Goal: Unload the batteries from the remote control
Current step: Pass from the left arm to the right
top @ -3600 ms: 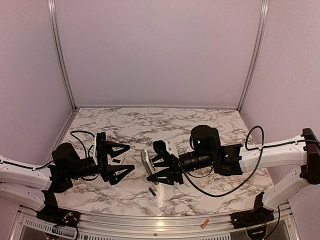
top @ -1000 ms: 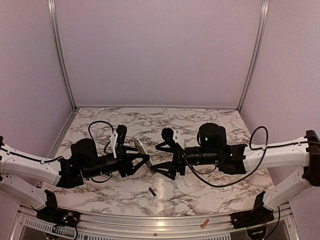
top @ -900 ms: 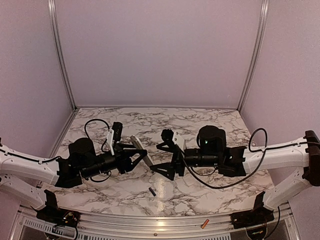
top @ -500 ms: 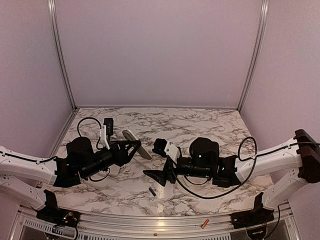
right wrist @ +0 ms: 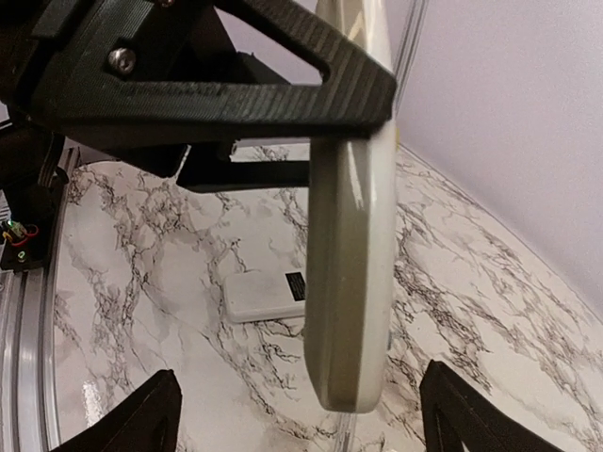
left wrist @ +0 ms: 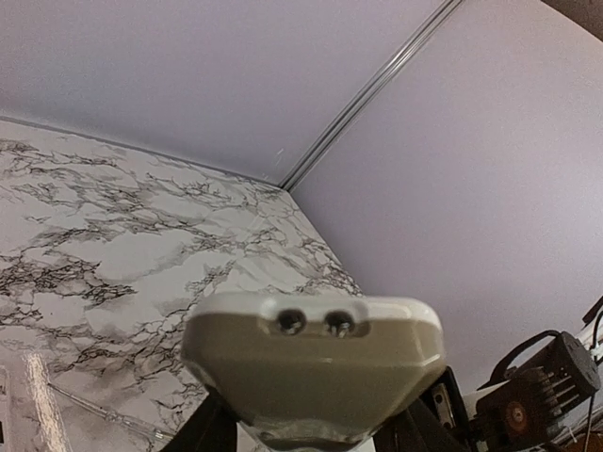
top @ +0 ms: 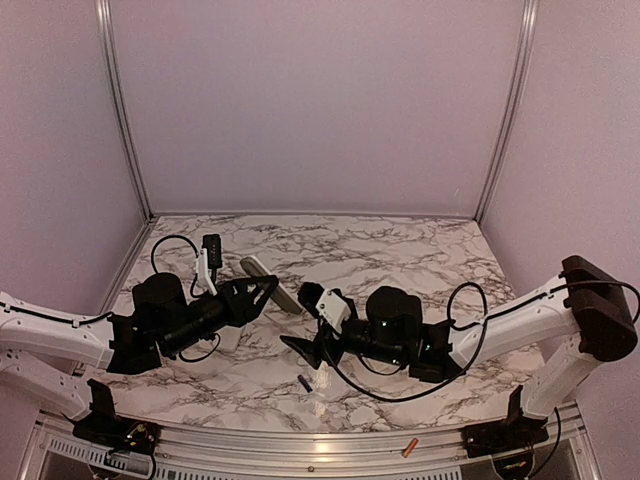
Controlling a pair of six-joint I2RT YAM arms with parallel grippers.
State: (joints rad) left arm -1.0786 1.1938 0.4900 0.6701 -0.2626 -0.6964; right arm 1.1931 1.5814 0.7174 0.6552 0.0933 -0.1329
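remote (top: 253,268) clamped in left pincer (top: 266,290), held aloft — right pincer (top: 302,320) spread apart, empty.

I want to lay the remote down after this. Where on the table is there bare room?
The table is bare along the back wall, beyond both grippers, widest toward the far right corner. The near centre is crowded: the open right gripper is close to the dark battery, and the left gripper holds the remote raised just behind it.

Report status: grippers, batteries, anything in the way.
Left gripper shut on remote control, held aloft. Right gripper open beside it. Dark battery on table, orange battery at front rail. White cover lying below.
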